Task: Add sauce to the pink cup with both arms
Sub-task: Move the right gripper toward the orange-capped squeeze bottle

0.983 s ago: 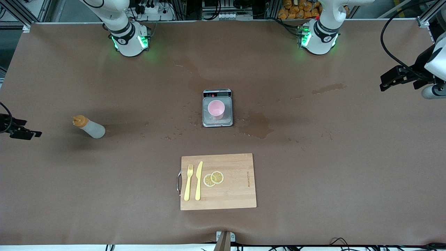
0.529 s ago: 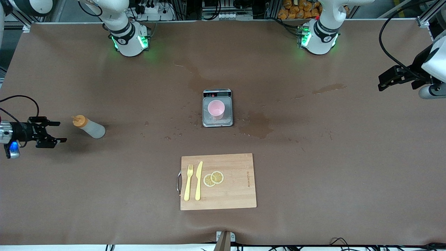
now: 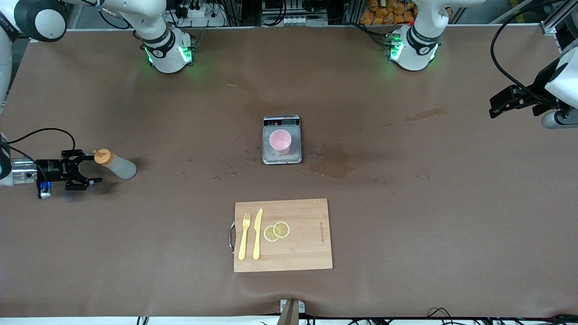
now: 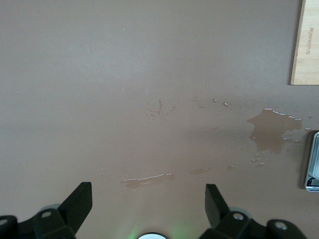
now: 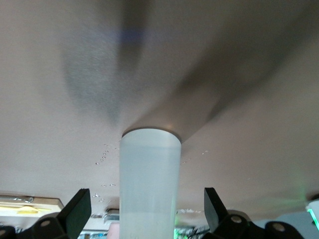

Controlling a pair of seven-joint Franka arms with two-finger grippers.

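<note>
The sauce (image 3: 115,164) is a small translucent whitish-grey squeeze bottle with an orange cap, standing upright on the desk toward the right arm's end. It stands right at the right gripper (image 3: 90,169), whose jaws are spread wide; in the right wrist view its pale body (image 5: 149,184) rises between them, untouched. The pink cup (image 3: 280,141), pale, round-rimmed and handleless, stands upright mid-desk, well apart from both sets of jaws.

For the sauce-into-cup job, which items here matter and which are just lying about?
Job items:
- sauce bottle, with the open right claw at its cap end
- pink cup on the scale
- left claw, open, waiting at the left arm's end

Lying about:
- cutting board
- fork
- knife
- lemon slices
</note>
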